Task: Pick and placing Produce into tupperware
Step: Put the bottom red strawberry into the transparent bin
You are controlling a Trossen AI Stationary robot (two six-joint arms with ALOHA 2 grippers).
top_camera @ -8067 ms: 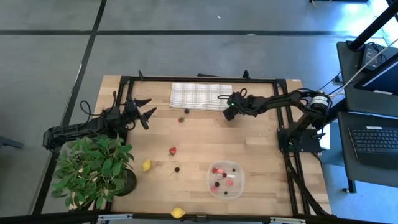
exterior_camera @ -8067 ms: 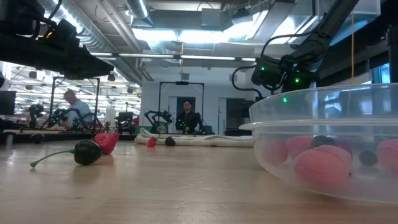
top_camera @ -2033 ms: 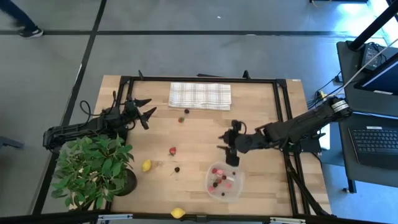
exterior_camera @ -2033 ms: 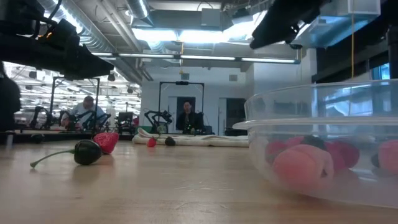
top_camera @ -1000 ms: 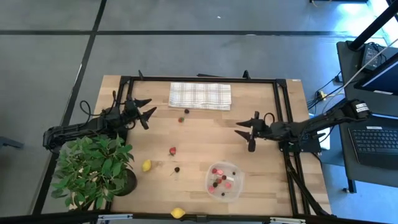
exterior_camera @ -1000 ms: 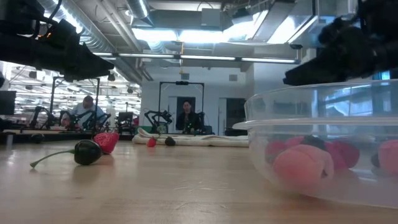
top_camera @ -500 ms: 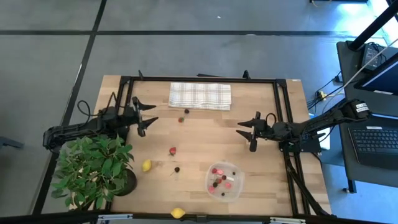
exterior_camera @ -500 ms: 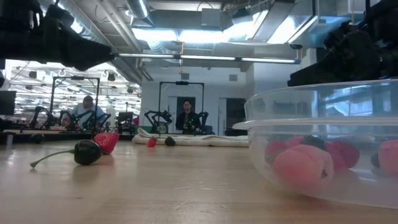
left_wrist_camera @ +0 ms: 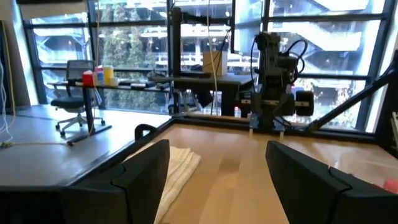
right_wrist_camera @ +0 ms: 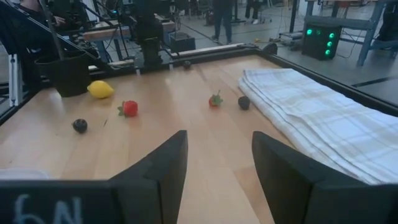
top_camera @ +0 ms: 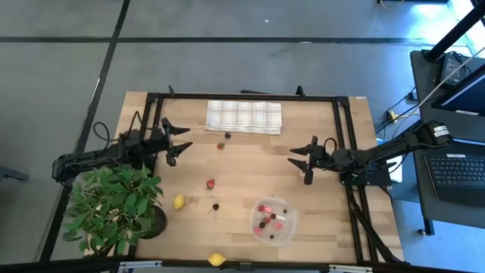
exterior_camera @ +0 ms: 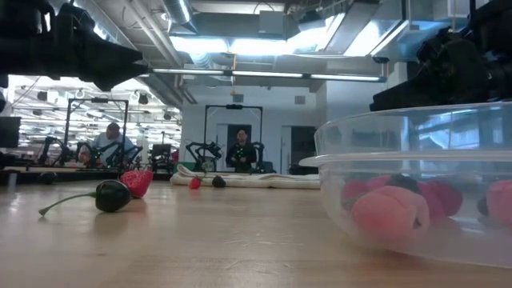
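The clear tupperware [top_camera: 273,221] stands near the table's near right and holds several red and dark pieces; it also shows close up in the low view [exterior_camera: 416,144]. On the wood lie a red berry [top_camera: 211,183], a dark berry [top_camera: 216,206], a red piece [top_camera: 220,145] and a dark piece [top_camera: 227,136] by the cloth, and two lemons [top_camera: 178,202] [top_camera: 217,259]. My left gripper [top_camera: 185,137] is open and empty at the far left, above the table. My right gripper [top_camera: 297,162] is open and empty at mid right, beyond the tupperware.
A checked cloth [top_camera: 244,117] lies at the far edge. A leafy potted plant [top_camera: 114,205] stands at the near left corner. A black frame [top_camera: 345,136] runs round the table. People and other benches show in the room beyond.
My left gripper has shifted a little toward the table's right and turned slightly, staying open. My right gripper has moved up and away from the cloth. The loose produce has stayed where it was; the tupperware has shifted slightly and the pieces in it have moved.
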